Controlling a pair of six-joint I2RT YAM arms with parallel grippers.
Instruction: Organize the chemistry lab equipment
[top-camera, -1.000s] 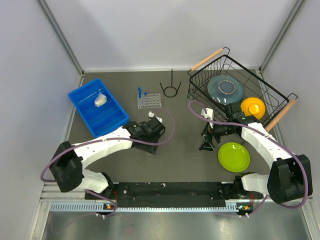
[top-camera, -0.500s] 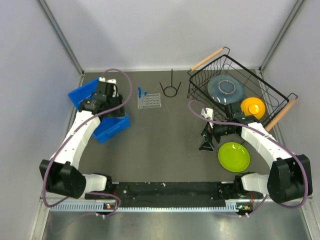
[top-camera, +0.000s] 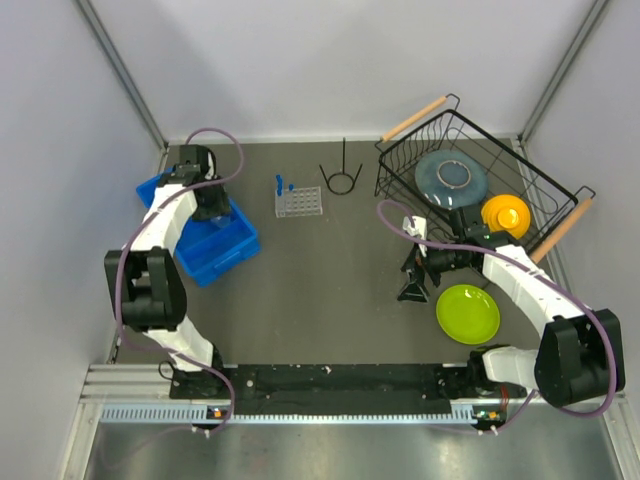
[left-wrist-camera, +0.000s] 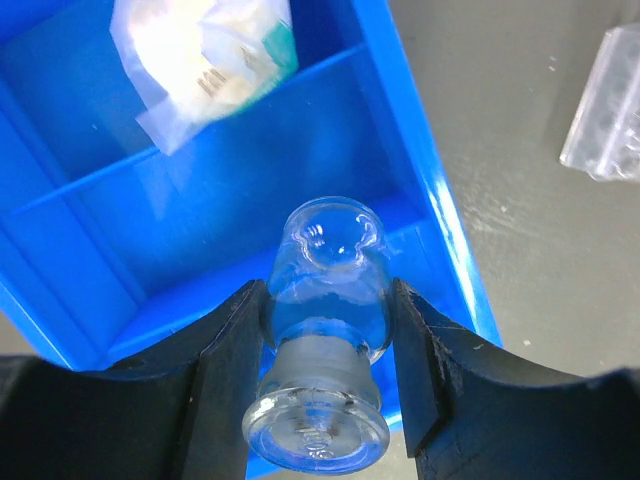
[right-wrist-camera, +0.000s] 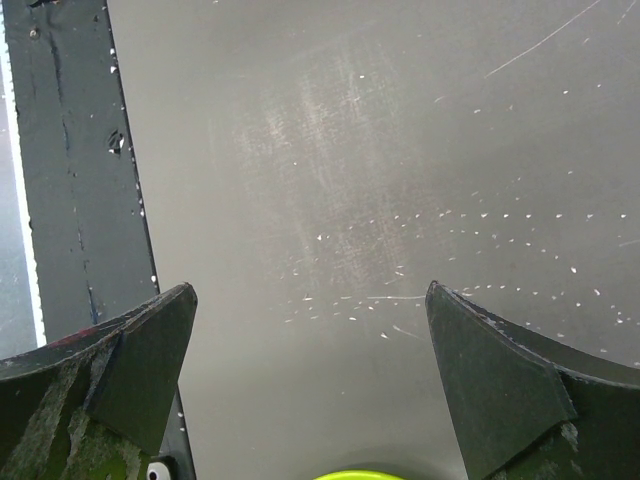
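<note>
My left gripper (left-wrist-camera: 325, 292) is shut on a small clear glass cup (left-wrist-camera: 325, 270) and holds it above the near right part of the blue bin (left-wrist-camera: 250, 190). In the top view the left gripper (top-camera: 212, 207) hangs over the blue bin (top-camera: 225, 250). A clear cream-filled piece (left-wrist-camera: 200, 60) lies in a far compartment of the bin. The clear grid rack (top-camera: 298, 201) holds blue-capped tubes (top-camera: 283, 186); its corner shows in the left wrist view (left-wrist-camera: 605, 120). The black wire ring stand (top-camera: 341, 178) stands to the right of it. My right gripper (top-camera: 413, 282) is open and empty (right-wrist-camera: 310, 300).
A black wire dish basket (top-camera: 530, 180) at the back right holds a grey plate (top-camera: 452, 178) and an orange bowl (top-camera: 505, 213). A green plate (top-camera: 467, 313) lies on the table by the right arm; its edge shows in the right wrist view (right-wrist-camera: 350, 474).
My left arm has swung from the table's middle to the back left, carrying the clear cup over the blue bin. The right arm has not moved.
</note>
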